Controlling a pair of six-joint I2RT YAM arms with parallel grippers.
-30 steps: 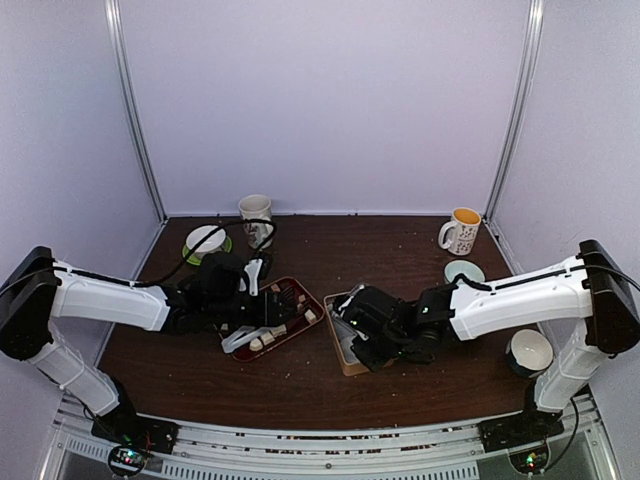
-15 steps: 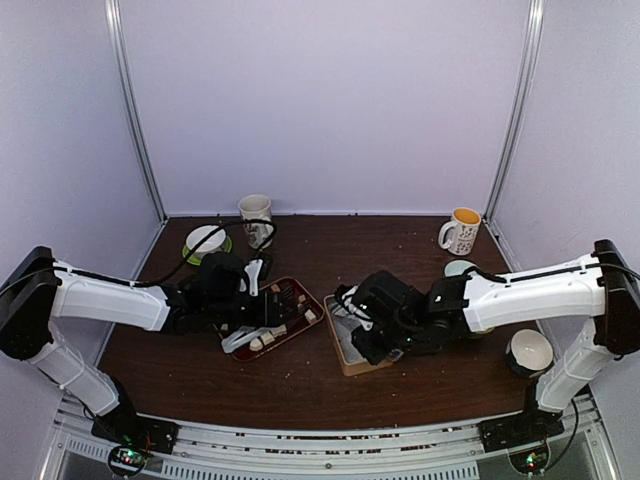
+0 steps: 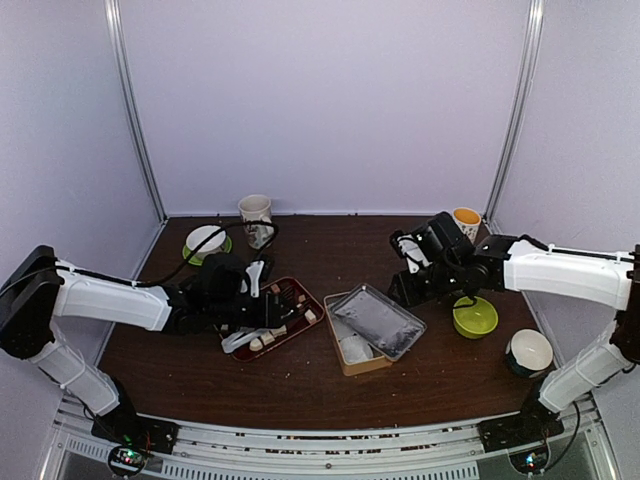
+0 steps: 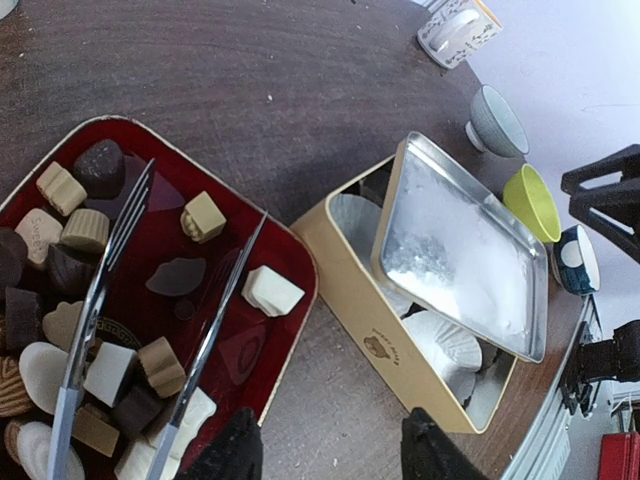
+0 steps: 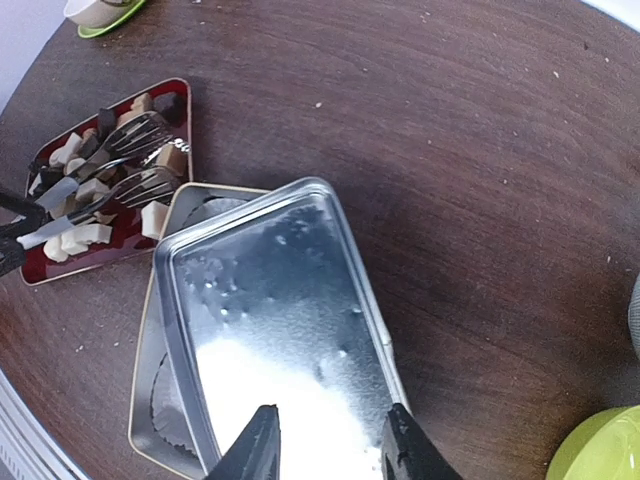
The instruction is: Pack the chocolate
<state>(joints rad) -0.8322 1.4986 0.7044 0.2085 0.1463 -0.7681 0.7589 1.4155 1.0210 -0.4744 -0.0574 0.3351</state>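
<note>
chocolate pieces (image 4: 272,290) lie jumbled, pointing every way, in red tray (image 4: 160,240) at centre-left; lid (image 3: 380,320) lies askew over tin (image 3: 345,362), blocking most. left gripper (image 4: 328,430) parted, empty, tongs (image 4: 103,290) lying in tray; right gripper (image 5: 330,425) parted, empty.

The top camera sat high behind the near edge, looking down and forward over the whole bench (image 3: 330,235) to the back wall; the left wrist camera hung close, the left fingers (image 4: 235,450) at its lower edge, facing down on the red tray (image 4: 170,190) and the tin (image 4: 345,300); the right wrist camera looked down from rather farther off, past the right fingers (image 5: 262,445), onto the lid (image 5: 280,300); all three shared tray, tin and lid.
</note>
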